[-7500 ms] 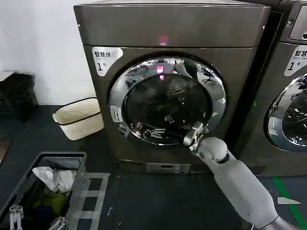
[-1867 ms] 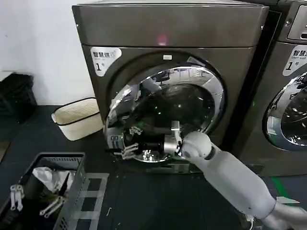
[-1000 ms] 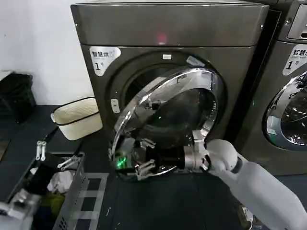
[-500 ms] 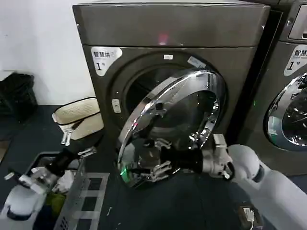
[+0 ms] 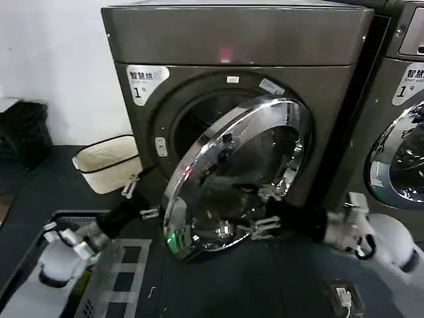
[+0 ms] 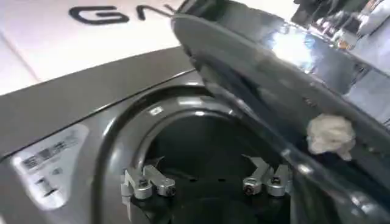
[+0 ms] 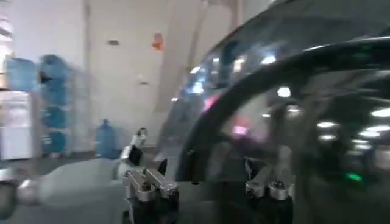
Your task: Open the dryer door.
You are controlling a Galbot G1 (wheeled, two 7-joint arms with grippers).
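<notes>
Swinging roughly half open, the dryer door (image 5: 232, 175) is leaning out from the drum; the right pincer (image 5: 265, 225) is spread empty against its glass, the left pincer (image 5: 136, 199) gaping beside the rim.

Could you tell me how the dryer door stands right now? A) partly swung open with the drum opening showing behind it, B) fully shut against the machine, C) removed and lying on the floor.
A: the dryer door is angled away from the machine front, and the dark drum opening shows behind it.
</notes>
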